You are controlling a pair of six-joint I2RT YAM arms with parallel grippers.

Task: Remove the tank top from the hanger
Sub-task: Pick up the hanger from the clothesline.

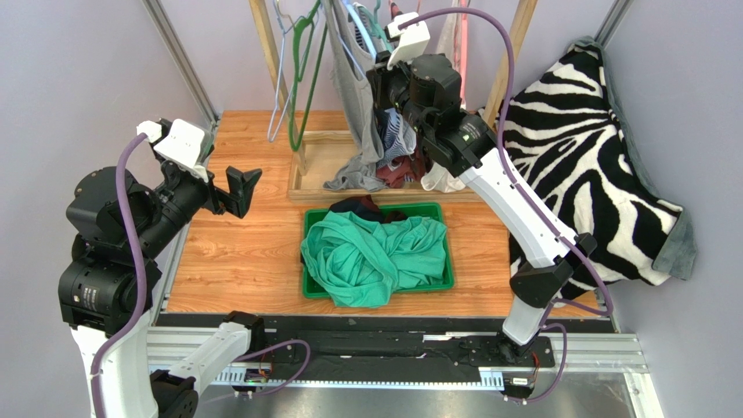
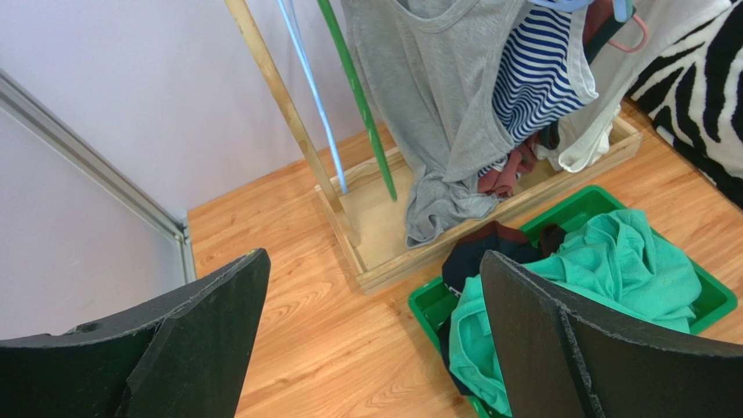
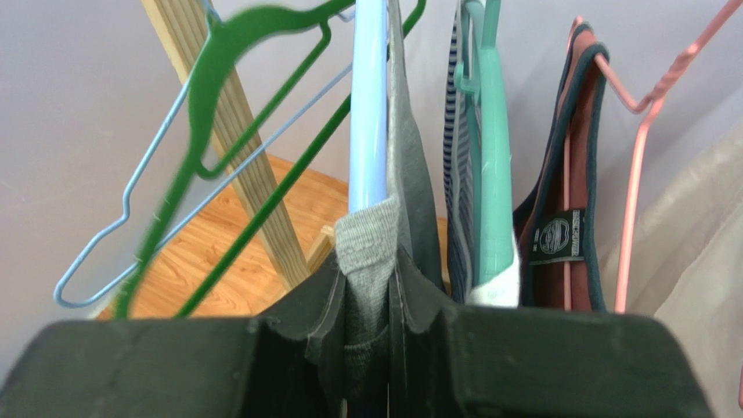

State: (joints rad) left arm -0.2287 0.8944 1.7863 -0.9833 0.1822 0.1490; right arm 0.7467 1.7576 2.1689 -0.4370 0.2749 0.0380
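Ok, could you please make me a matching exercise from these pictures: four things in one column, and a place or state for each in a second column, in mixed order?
Things
1. grey tank top
2. teal cloth
3. zebra-print blanket
4. left gripper

Places or states
A. open, holding nothing
B. heaped in the green bin
C. pinched by the right gripper, on a hanger
D. draped at the far right

Pairs: 1-C, 2-B, 3-D, 4-A
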